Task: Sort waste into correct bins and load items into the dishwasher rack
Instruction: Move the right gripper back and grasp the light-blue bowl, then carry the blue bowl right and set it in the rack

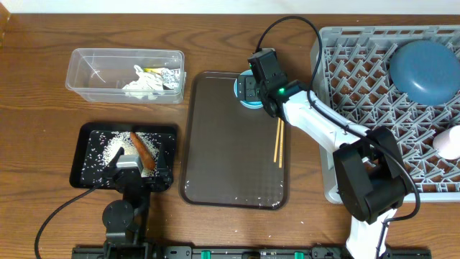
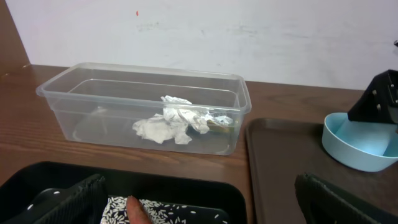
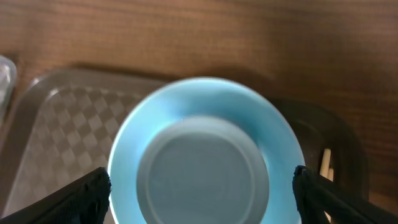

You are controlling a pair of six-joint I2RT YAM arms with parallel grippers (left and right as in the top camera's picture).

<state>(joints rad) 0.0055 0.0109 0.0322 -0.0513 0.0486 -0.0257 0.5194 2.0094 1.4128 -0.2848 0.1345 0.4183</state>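
The light-blue bowl (image 1: 251, 103) stands at the far right corner of the brown serving tray (image 1: 223, 158). My right gripper (image 1: 253, 86) hovers over it, open, with a finger on each side of the bowl (image 3: 202, 149) and touching nothing (image 3: 202, 202). The chopsticks (image 1: 278, 140) lie on the serving tray beside the bowl. My left gripper (image 1: 133, 167) is open and empty (image 2: 199, 202) over the front of the black tray (image 1: 90, 155), which holds rice (image 1: 115, 147) and the carrot (image 1: 141, 149). The clear tub (image 1: 86, 72) holds tissue (image 1: 140, 85) and the wrapper (image 1: 167, 78).
The grey rack (image 1: 359, 79) stands at the right with the dark-blue plate (image 1: 424, 68) and the white cup (image 1: 449, 140) in it. The right arm reaches across the rack's left edge. The left wrist view shows the bowl (image 2: 357, 146) to the right of the tub (image 2: 93, 106).
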